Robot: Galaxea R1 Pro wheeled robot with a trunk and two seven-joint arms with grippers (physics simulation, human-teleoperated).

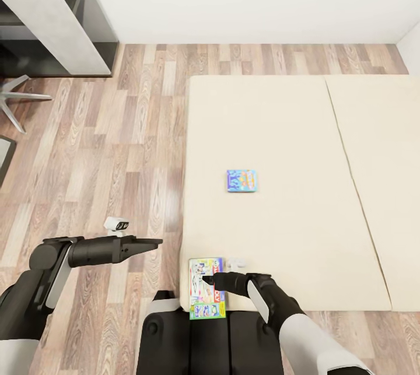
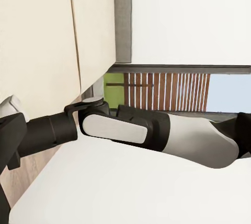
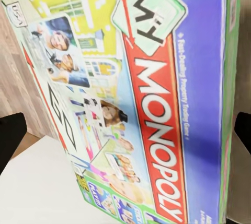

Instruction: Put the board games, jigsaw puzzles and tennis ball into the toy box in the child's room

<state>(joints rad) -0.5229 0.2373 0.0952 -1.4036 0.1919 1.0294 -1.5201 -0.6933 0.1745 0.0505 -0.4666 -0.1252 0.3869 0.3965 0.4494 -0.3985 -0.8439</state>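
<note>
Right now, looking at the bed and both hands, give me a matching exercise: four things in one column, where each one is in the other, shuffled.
Things:
1. Monopoly box
2. blue board game
3. left hand
4. right hand

Places:
A. over the wooden floor, beside the bed
B. middle of the bed
C. over the Monopoly box
D. bed's near corner, by the robot

Pairs: 1-D, 2-B, 3-A, 4-C

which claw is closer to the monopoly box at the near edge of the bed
Right. The right claw is directly over the Monopoly box at the bed's near corner, its fingers straddling the box in the wrist view. The left claw hangs over the wood floor beside the bed.
</note>
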